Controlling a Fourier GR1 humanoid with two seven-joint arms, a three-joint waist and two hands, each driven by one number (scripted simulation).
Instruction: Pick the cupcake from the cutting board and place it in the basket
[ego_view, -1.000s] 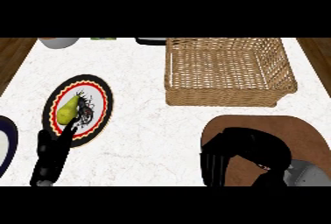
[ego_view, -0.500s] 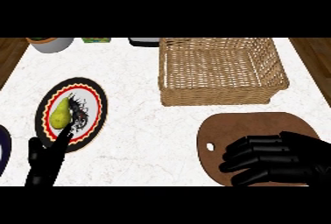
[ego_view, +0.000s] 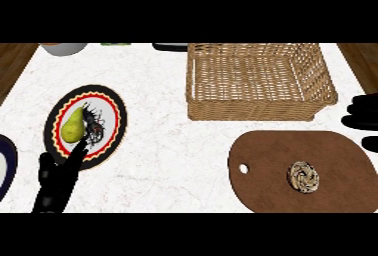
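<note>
The cupcake (ego_view: 304, 176), seen from above as a round swirl of brown and cream, sits near the middle of the brown cutting board (ego_view: 258, 150). Nothing touches it. Behind the board stands the woven basket (ego_view: 258, 107) with nothing inside. My right hand (ego_view: 362, 113) shows only as black fingers at the right edge, level with the basket's front corner, above and right of the cupcake and apart from it; the fingers are spread and hold nothing. My left hand (ego_view: 56, 181) rests open at the lower left, fingers pointing up.
A patterned plate (ego_view: 111, 107) with a green pear (ego_view: 72, 125) lies at the left; my left hand's fingertips overlap its near rim. A blue-rimmed plate (ego_view: 4, 167) pokes in at the left edge. A grey bowl (ego_view: 63, 48) and small items line the back edge.
My right hand has left its place over the cutting board and moved out to the right edge, uncovering the cupcake. The left hand has stayed by the pear plate.
</note>
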